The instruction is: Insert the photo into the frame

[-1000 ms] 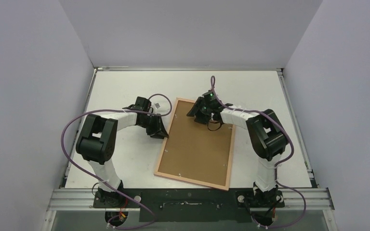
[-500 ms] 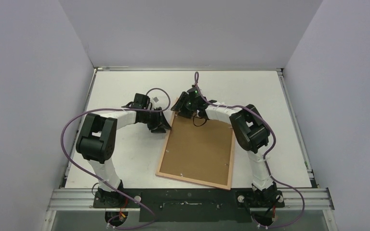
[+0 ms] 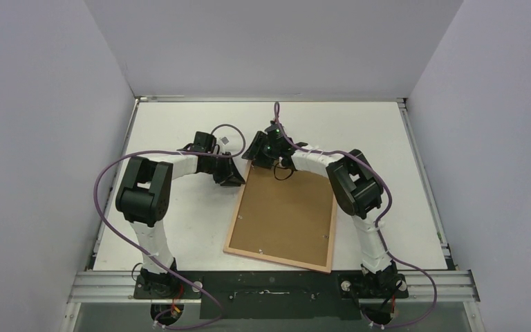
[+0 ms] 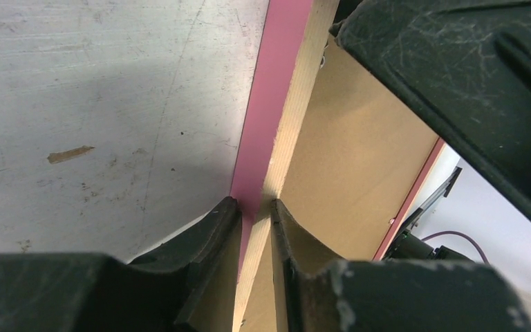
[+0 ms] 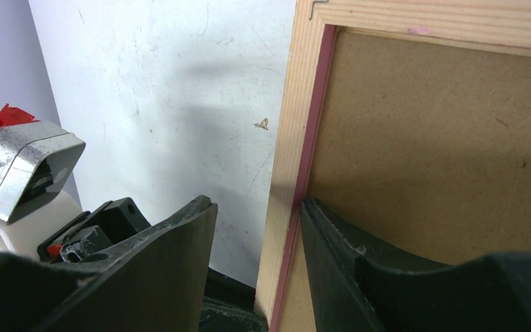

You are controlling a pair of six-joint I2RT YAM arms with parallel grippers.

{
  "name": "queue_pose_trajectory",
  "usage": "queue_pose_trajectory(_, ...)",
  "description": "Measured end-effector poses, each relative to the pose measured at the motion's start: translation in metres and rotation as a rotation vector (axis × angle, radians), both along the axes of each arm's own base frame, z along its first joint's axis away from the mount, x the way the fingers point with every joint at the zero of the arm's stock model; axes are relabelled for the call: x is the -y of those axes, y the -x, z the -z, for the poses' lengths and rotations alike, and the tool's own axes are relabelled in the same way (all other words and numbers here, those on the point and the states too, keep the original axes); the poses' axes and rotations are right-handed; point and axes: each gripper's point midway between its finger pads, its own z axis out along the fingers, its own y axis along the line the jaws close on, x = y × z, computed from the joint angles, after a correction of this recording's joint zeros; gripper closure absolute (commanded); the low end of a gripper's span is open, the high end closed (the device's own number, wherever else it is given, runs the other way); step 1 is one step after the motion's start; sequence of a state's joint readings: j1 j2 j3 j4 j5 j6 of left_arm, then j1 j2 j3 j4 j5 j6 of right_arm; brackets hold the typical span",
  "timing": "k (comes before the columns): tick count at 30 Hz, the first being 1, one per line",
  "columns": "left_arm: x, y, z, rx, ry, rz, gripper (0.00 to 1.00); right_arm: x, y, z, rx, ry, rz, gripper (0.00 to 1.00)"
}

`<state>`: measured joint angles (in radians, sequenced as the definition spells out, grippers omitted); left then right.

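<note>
White scuffed surface [image 3: 180, 124], grey walls all round, just the one job on it.

Left gripper [image 4: 253, 204]: jaws pinched tight on the 9 o'clock rail of the frame [image 5: 288, 159], pink on one side, bare wood on the other. Right gripper [image 5: 259, 207]: jaws apart, straddling that same rail just short of the 11 o'clock corner. One finger is over the brown backing board [image 3: 283, 214], the other is out over the surface, and neither is squeezing.

What's new: a second ago the right arm was parked over the board's 12 o'clock end. It has swung across to that corner, and the left has crept up the rail toward it. The frame itself has barely budged and lies back-up mid-surface, near end at 6 o'clock.

Can't see the photo anywhere. With the board seated in the back, my guess is it's underneath, but nothing shows it. Both grippers bunching on one corner looks like setup for lifting or flipping the frame. I can't tell if that end is off the surface.
</note>
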<state>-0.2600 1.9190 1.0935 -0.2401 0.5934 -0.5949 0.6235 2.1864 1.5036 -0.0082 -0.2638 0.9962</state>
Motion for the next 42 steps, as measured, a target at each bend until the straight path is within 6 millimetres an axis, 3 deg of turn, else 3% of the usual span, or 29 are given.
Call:
queue_pose_trajectory(15, 0.001, 0.0, 0.001, -0.006, 0.005, 0.003, 0.8, 0.01, 0.006, 0.003, 0.035, 0.134, -0.034, 0.51)
queue_pose_trajectory(42, 0.002, -0.001, 0.002, -0.034, 0.023, 0.017, 0.8, 0.003, 0.013, 0.001, 0.001, 0.046, -0.211, 0.51)
